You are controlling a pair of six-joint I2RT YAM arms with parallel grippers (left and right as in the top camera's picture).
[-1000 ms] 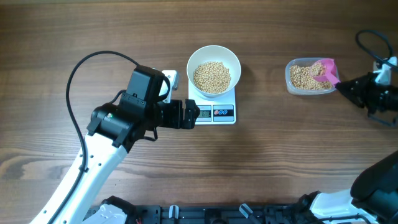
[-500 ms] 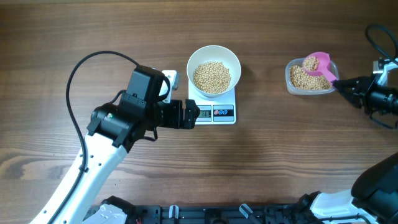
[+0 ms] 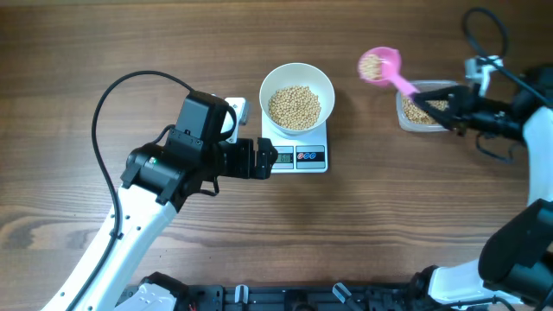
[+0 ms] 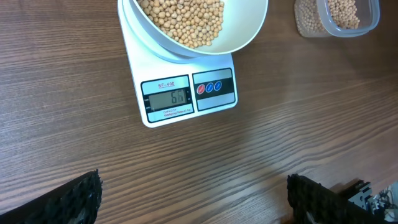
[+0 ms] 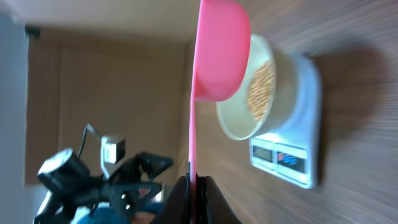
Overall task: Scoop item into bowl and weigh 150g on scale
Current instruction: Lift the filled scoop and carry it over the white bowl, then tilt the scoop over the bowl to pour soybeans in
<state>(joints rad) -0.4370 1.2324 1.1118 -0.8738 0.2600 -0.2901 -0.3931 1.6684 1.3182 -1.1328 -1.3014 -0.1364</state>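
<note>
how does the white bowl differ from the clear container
The white bowl is round, opaque and sits on the scale; the clear container is rectangular, see-through and sits on the table. Both hold tan beans.

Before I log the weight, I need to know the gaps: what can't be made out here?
- scale reading: digits indistinct in left wrist, too small overhead.
- exact amount of beans in pink scoop: right wrist sees only its outside.
- clear container: cut by left wrist's top edge.
</note>
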